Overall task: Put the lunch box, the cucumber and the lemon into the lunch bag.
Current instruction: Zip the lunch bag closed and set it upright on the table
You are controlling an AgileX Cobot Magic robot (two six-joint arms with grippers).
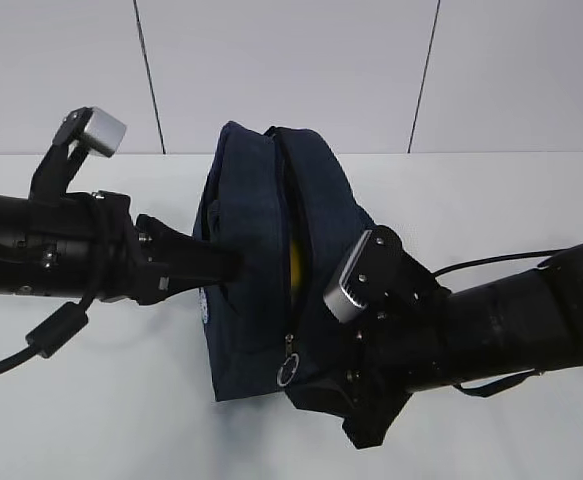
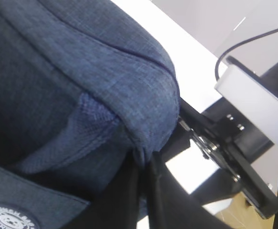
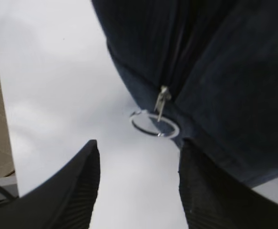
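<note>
The navy lunch bag (image 1: 261, 230) stands mid-table with its top slit partly open. A sliver of yellow, the lemon (image 1: 296, 262), shows inside. The lunch box and the cucumber are out of view. My left gripper (image 1: 233, 264) is shut on the fabric of the bag's left side, near the opening; in the left wrist view (image 2: 146, 162) the cloth is pinched between the black fingers. My right gripper (image 3: 139, 145) is open and empty, just short of the zipper's metal ring pull (image 3: 155, 125), which hangs at the bag's near end (image 1: 287, 370).
The white table (image 1: 121, 420) runs under both arms. The bag's round white logo (image 2: 10, 220) faces the left wrist. The right arm (image 1: 511, 320) and its cable lie low over the table at the right. A white wall stands behind.
</note>
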